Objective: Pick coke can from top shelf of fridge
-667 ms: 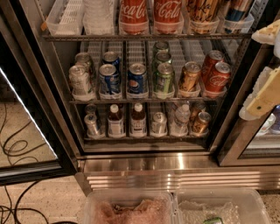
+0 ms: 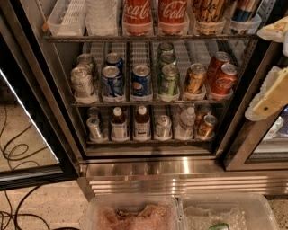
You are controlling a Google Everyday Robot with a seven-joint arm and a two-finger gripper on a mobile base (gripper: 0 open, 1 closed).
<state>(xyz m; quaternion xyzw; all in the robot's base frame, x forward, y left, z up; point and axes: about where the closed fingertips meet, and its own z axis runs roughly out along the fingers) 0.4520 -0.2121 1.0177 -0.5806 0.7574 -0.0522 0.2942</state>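
Note:
The fridge (image 2: 148,175) stands open in front of me. Two red coke cans (image 2: 137,13) (image 2: 172,13) stand side by side on the top shelf (image 2: 148,38), cut off by the upper edge of the view. Gold-brown and blue cans stand to their right. Two more red cans (image 2: 223,78) sit at the right end of the middle rack. My gripper (image 2: 273,63) is at the far right edge, in front of the right door frame, to the right of and below the top-shelf coke cans. It is open and empty, with its cream fingers (image 2: 270,96) far apart.
The middle rack holds silver, blue Pepsi (image 2: 112,81), green and gold cans. The lower rack holds bottles and cans. The open glass door (image 2: 27,112) stands at left, with cables (image 2: 13,152) on the floor. Two clear plastic bins (image 2: 130,211) sit below the steel base.

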